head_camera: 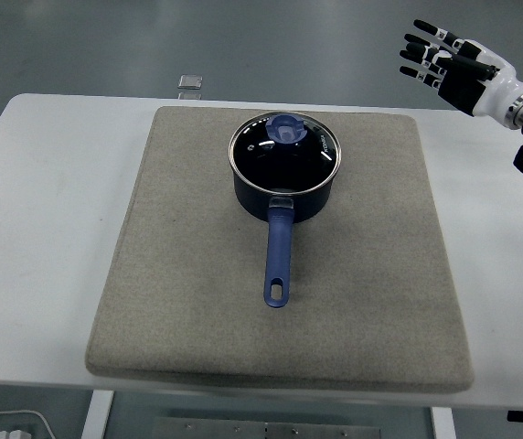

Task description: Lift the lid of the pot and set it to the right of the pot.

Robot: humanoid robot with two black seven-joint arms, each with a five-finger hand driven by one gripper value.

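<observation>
Lid (285, 144) covers pot (284, 187) on grey mat (179, 274); right hand (449, 66) fingers released.

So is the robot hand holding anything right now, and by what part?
Nothing is held. The right robot hand is open in the air, far from the lid, which sits on the pot.

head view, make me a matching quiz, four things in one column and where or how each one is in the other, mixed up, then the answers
Things:
1. glass lid
2. pot handle
3. right hand
4. grey mat

Places or states:
A. lies flat on the white table, under the pot
B. raised at the upper right, fingers spread, holding nothing
C. sits closed on the pot, blue knob on top
D. points toward the table's near edge

Pairs: 1-C, 2-D, 3-B, 4-A
</observation>
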